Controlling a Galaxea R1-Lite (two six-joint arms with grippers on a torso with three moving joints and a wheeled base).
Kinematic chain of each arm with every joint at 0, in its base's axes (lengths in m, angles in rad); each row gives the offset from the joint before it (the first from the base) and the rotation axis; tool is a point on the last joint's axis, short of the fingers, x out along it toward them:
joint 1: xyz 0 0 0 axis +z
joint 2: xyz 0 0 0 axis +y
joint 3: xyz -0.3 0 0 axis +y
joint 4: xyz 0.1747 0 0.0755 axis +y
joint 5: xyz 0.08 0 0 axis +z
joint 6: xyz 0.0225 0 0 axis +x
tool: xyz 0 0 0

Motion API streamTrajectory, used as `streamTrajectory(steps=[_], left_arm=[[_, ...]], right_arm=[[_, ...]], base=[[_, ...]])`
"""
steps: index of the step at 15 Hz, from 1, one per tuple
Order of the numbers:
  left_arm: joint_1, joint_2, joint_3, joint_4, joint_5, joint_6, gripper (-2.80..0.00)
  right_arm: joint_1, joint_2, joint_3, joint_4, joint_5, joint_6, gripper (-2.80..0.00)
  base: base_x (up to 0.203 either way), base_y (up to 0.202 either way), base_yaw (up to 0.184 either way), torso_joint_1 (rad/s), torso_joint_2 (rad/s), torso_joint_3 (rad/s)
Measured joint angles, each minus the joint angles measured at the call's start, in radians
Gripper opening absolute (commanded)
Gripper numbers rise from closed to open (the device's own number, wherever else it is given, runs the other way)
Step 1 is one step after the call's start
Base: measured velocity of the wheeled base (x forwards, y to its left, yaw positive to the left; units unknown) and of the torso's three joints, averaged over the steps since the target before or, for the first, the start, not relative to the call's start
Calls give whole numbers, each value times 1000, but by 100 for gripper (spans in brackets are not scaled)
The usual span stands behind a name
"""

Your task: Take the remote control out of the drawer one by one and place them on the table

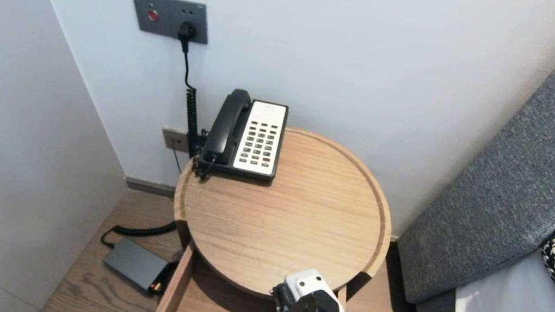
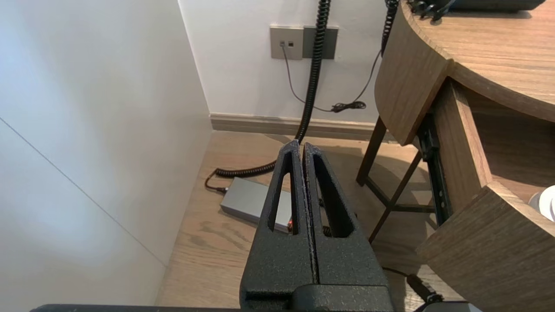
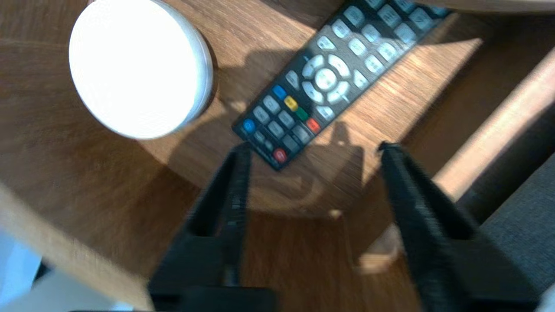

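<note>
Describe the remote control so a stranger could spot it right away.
Under the round wooden table, the drawer stands pulled out. Inside lies a black remote beside a white disc; it alone is long, dark and covered in buttons.

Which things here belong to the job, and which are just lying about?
Job: remote control in the open drawer; right pincer, open, close to it.
Lying about: white disc beside the remote control; telephone on the table; grey box on the floor; left pincer, shut, parked by the table.
</note>
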Motion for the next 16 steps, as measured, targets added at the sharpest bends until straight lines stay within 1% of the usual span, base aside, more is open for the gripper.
streamTrajectory(steps=[2,5,8,13,16], left_arm=[[0,0,0,0,0,0,-280],[0,0,0,0,0,0,-280],[0,0,0,0,0,1,-280],[0,0,0,0,0,0,-280],[0,0,0,0,0,0,-280]], right_arm=[[4,40,-16,0,-22,17,0],[4,84,-23,-1,-30,47,0],[0,121,-19,-2,-70,88,0],[-14,141,-63,0,-91,88,0],[-19,180,-91,-1,-165,108,0]], base=[[0,0,0,0,0,0],[0,0,0,0,0,0],[0,0,0,0,0,0],[0,0,0,0,0,0],[0,0,0,0,0,0]])
